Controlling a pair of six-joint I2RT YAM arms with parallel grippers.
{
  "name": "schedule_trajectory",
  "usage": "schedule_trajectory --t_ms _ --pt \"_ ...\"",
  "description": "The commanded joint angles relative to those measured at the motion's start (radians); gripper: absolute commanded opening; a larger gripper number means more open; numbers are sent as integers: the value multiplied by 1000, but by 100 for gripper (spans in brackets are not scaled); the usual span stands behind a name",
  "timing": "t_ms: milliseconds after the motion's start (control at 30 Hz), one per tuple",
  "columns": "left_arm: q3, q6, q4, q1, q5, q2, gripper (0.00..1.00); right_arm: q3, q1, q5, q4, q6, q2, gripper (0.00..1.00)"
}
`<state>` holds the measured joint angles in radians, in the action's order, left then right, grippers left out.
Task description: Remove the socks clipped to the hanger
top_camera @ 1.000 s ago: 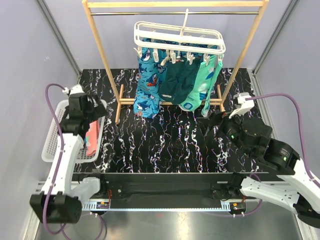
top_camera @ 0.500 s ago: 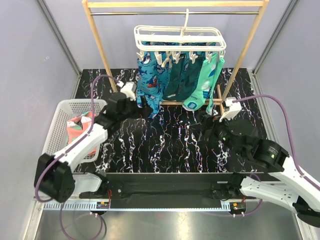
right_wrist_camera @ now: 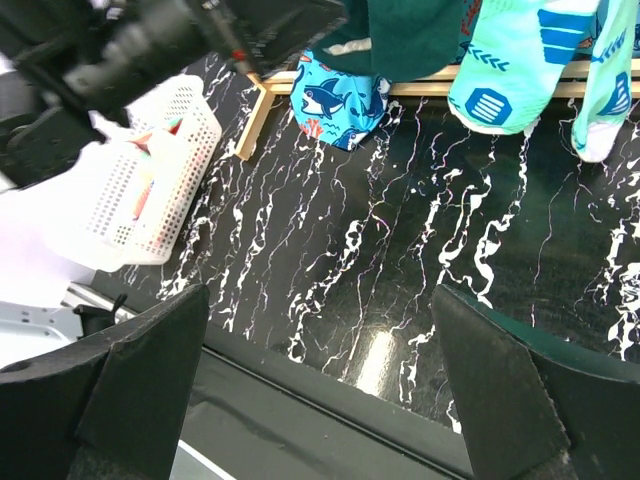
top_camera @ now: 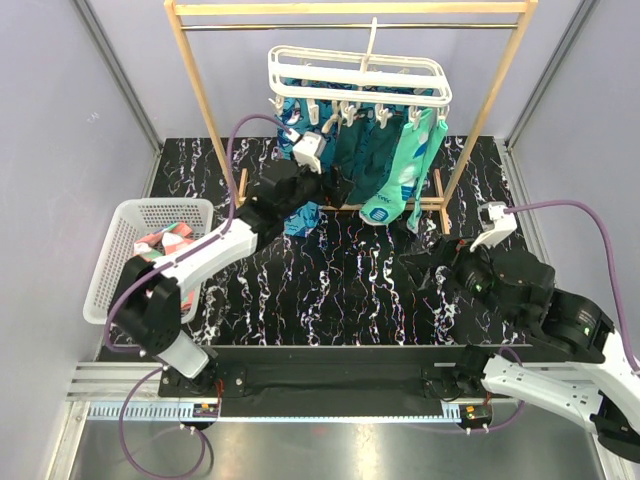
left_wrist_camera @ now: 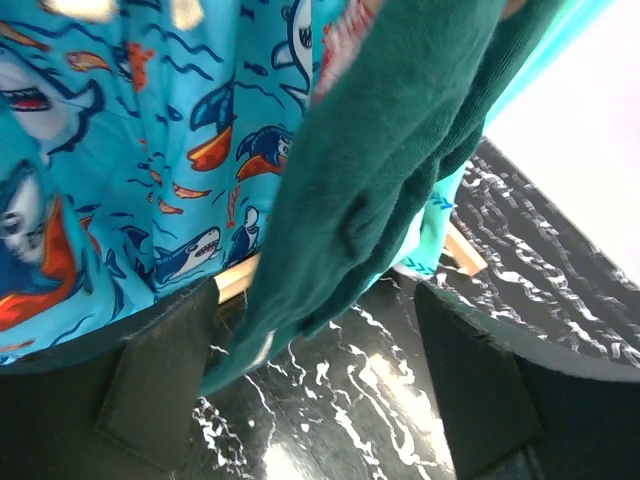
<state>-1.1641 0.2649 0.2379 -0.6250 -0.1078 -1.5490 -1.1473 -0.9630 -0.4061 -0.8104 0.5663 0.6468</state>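
While stretched from the seven o'clock base up toward twelve, presents the left pincer (left_wrist_camera: 318, 295) spread wide and clamped on nothing. Between its two dark fingers (left_wrist_camera: 160, 385), hanging loose: the toe end of the dark teal sock (left_wrist_camera: 380, 170), seemingly clear of both pads, though hard to judge where the cloth drops near the left one. Behind it toward ten o'clock in that wrist view, the bright blue shark sock (left_wrist_camera: 120, 170); toward three o'clock, a slice of mint-green sock (left_wrist_camera: 435, 235).

Seen from above: white hanger (top_camera: 360, 88) at twelve o'clock, hooked on the bar of the wooden rail stand (top_camera: 200, 100), hanging over the far part of the black marbled bench (top_camera: 350, 290). Pegged along it from the nine o'clock side to the three o'clock side: blue shark, dark teal, mint-green, then a second narrow mint-green length at the three o'clock end.

At nine o'clock on the bench, a white mesh basket (top_camera: 110, 270) with the coral-pink sock (top_camera: 160, 243) lying inside, well apart from the hanger.

At four o'clock, high over the bench, the right pincer (right_wrist_camera: 318, 300): fingers far apart, nothing between them but bare marbled surface, well short of the hanger
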Motion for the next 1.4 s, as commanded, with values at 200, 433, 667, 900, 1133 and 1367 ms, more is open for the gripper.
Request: schedule_trajectory --t_ms 200,433,667,900,1133,1367 --pt "-57 -55 77 -33 102 -73 24 -45 -6 -19 -35 27 -27 100" --pt "-25 -92 37 -62 131 1 0 -17 -5 -7 4 29 13 100" --pt "46 -98 15 -159 256 112 0 -242 -6 -140 -27 -20 166 96" --pt "95 -157 23 -300 405 155 0 -541 -6 -252 34 -190 434 78" --pt "126 -228 40 -423 562 179 0 -857 -5 -333 51 -365 694 66" --pt "132 -285 57 -492 678 182 0 -1228 6 -338 -65 -436 957 63"
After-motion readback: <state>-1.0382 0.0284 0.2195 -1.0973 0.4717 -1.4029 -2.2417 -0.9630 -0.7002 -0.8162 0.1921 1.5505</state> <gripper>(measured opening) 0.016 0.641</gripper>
